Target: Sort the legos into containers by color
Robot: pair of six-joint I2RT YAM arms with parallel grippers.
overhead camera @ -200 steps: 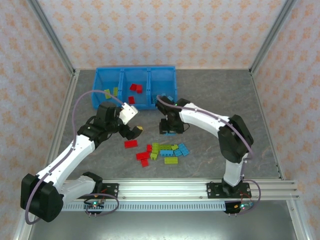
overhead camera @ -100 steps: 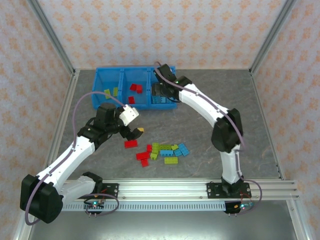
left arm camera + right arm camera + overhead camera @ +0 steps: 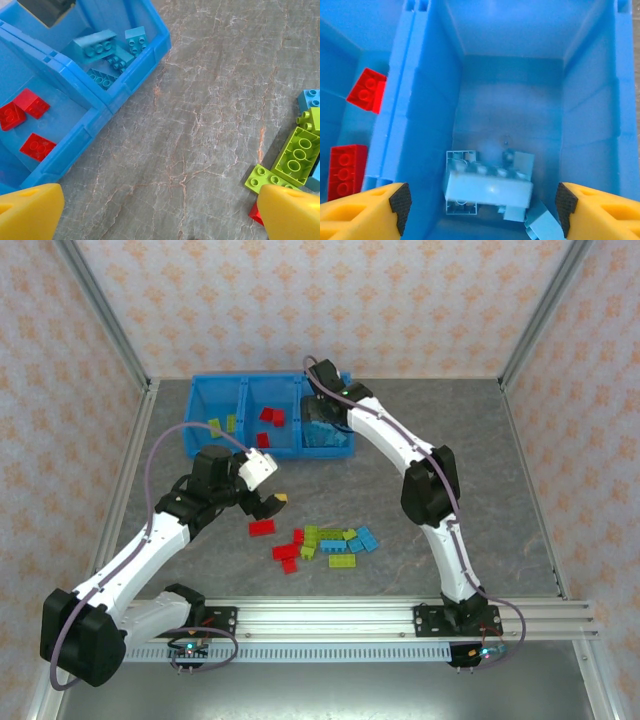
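Hanging: right claw [image 3: 482,202] above blue legos [image 3: 487,187] | left wrist: bare table

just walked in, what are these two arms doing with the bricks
They are sorting a pile of bricks by colour into a blue bin. The right hand is open over the right compartment, with a light blue brick loose below it among other blue ones. The left hand hangs open over the table near that pile. Red bricks sit in the middle compartment, green ones in the left.
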